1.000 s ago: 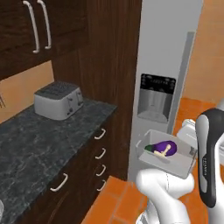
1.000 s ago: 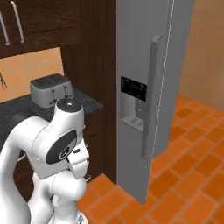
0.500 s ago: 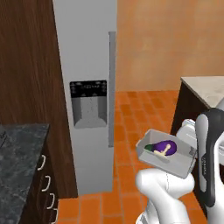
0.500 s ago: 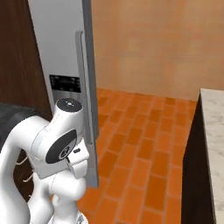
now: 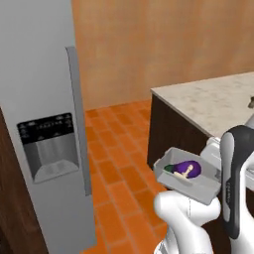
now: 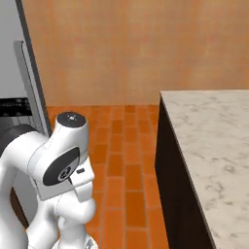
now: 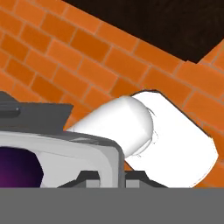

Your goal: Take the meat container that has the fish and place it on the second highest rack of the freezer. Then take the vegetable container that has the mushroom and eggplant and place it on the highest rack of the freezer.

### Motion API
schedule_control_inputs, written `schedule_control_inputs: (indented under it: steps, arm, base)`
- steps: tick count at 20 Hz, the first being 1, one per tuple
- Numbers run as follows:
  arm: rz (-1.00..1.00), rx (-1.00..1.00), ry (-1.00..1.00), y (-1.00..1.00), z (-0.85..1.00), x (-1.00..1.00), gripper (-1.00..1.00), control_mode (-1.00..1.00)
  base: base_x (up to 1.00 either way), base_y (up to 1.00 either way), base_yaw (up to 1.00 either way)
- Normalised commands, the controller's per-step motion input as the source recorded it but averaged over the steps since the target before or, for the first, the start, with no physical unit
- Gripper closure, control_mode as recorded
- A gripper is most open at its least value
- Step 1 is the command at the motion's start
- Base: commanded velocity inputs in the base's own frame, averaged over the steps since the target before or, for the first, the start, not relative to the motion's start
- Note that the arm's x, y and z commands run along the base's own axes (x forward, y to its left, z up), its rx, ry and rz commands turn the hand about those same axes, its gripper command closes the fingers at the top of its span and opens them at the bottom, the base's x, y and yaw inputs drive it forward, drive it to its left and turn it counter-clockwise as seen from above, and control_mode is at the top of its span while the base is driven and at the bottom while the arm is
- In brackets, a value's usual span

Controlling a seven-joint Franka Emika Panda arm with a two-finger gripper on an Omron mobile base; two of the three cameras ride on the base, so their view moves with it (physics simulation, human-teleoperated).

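Observation:
A grey vegetable container [image 5: 173,181] rides in front of my arm, holding a glossy purple eggplant [image 5: 189,167] and a small tan mushroom [image 5: 184,174]. In the hand view its grey rim [image 7: 87,146] runs between my fingertips, so my gripper [image 7: 114,177] is shut on it, with the eggplant [image 7: 17,168] at the lower left. The grey freezer door [image 5: 34,89], with its dispenser [image 5: 49,146] and long vertical handle [image 5: 79,114], stands at the left, and its edge [image 6: 12,73] shows in the right base view. The racks, the meat container and the fish are out of view.
A dark island with a pale stone top [image 5: 213,101] [image 6: 209,146] stands to the right. Orange brick floor [image 5: 116,173] [image 6: 126,165] lies between it and the refrigerator. A plain tan wall [image 6: 121,48] closes the back.
Both base views have swung right with the base: the dark cabinets, counter and toaster slid out at the left, and the island came in. The container keeps its place by the arm.

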Motion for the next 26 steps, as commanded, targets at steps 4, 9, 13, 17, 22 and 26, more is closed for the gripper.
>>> schedule_control_inputs:
  steps: [4, 9, 13, 17, 22, 26]
  arm:
    - [0.0, 0.0, 0.0, 0.0, 0.0, 0.0, 1.0, 1.0]
    - [0.0, 0.0, 0.0, 0.0, 0.0, 0.0, 1.0, 1.0]
    - [0.0, 0.0, 0.0, 0.0, 0.0, 0.0, 1.0, 1.0]
    - [0.0, 0.0, 0.0, 0.0, 0.0, 0.0, 1.0, 1.0]
    - [0.0, 0.0, 0.0, 0.0, 0.0, 0.0, 1.0, 1.0]
    - [0.0, 0.0, 0.0, 0.0, 0.0, 0.0, 1.0, 1.0]
  base:
    - [1.0, -0.35, -0.08]
    - [1.0, -0.54, 0.02]
    - [1.0, -0.08, 0.22]
    - [1.0, 0.0, 0.32]
    - [1.0, -0.08, 0.35]
    - [0.96, -0.05, 0.61]
